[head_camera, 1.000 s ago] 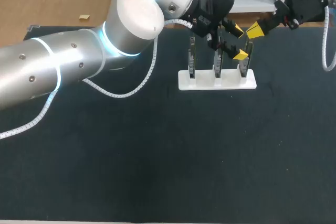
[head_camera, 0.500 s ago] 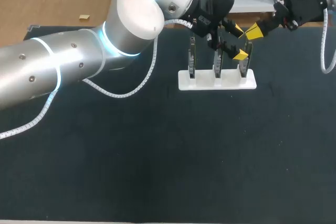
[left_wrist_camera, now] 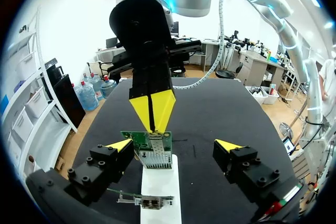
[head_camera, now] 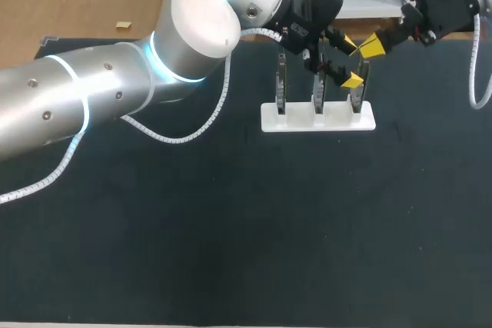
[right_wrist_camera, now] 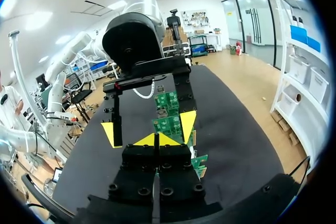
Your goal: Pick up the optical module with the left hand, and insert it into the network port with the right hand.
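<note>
Across the tabletop [head_camera: 231, 228], could drag or tip the white stand [head_camera: 317, 118] by gripping off-centre. With the left claw [left_wrist_camera: 174, 144] spread wide astride the stand's end board [left_wrist_camera: 137, 139] and the right claw [right_wrist_camera: 157, 139] pressed together just above that board, could collide. Might miss or bend the optical module [left_wrist_camera: 156, 158], seemingly the metal piece on that board.

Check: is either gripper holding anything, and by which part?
Nothing held. Left gripper is open around a circuit board, not touching; right gripper shut, nothing between its tips.
</note>
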